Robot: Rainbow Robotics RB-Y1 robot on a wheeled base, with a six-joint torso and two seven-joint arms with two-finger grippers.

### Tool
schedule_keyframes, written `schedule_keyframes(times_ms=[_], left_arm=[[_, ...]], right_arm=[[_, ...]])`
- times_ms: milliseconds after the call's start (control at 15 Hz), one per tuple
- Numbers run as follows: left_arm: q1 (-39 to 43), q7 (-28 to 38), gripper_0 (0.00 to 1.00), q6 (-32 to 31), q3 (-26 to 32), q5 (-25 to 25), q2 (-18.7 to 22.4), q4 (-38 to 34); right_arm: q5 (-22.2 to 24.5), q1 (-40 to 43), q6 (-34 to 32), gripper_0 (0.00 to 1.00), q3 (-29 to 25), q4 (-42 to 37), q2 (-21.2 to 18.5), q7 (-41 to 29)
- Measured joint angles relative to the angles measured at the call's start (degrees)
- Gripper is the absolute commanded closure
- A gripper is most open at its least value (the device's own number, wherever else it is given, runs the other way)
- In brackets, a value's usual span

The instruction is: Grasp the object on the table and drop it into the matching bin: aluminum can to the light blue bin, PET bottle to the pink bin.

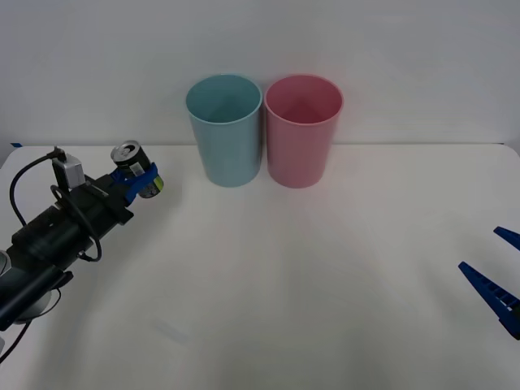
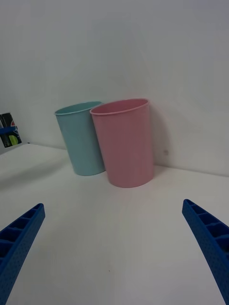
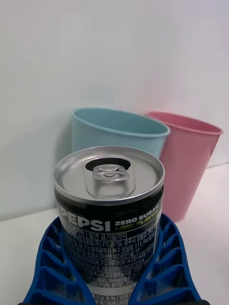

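White wall at the back, and a wide white bench in front of us w/ two tall bins side by side near the wall. We see the blue bin and the pink bin touching or almost touching; the blue one is closer to our left side.

We think the step now is the carry. The can is already off the bench and up in the air, on our left side, a bit to the left of the blue bin and higher than its rim. It is not over the bin yet.

Our left claw is pinching the can. In the left wrist view the blue fingers wrap round both sides of the can's dark body, low down, so the silver top w/ the pull tab pokes up free. The can looks a bit tipped in the front view. The grip looks snug to us.

Next move, we guess: keep the can higher than the blue rim, bring it across till it hangs over the blue opening, then let go. It must go in the blue bin, not the pink one right next to it, so aim matters.

Our right claw waits at the right edge of the bench, spread wide, holding nothing.
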Motion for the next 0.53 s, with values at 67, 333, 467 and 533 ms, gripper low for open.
schedule_keyframes(times_ms=[67, 333, 467, 533], left_arm=[[0.02, 1.82, 1.0, 0.01, 0.51, -0.08, 0.77, -1.54], [-0.61, 8.43, 1.0, 0.05, 2.21, -2.1, 2.34, -7.11], [-1.94, 11.05, 1.0, 0.01, 2.92, -4.33, 2.36, -8.52], [-2.79, 11.4, 1.0, 0.0, 3.13, -4.76, 2.36, -8.67]], right_arm=[[0.0, 0.0, 0.0, 0.0, 0.0, 0.0, 0.0, 0.0], [0.0, 0.0, 0.0, 0.0, 0.0, 0.0, 0.0, 0.0], [0.0, 0.0, 0.0, 0.0, 0.0, 0.0, 0.0, 0.0], [0.0, 0.0, 0.0, 0.0, 0.0, 0.0, 0.0, 0.0]])
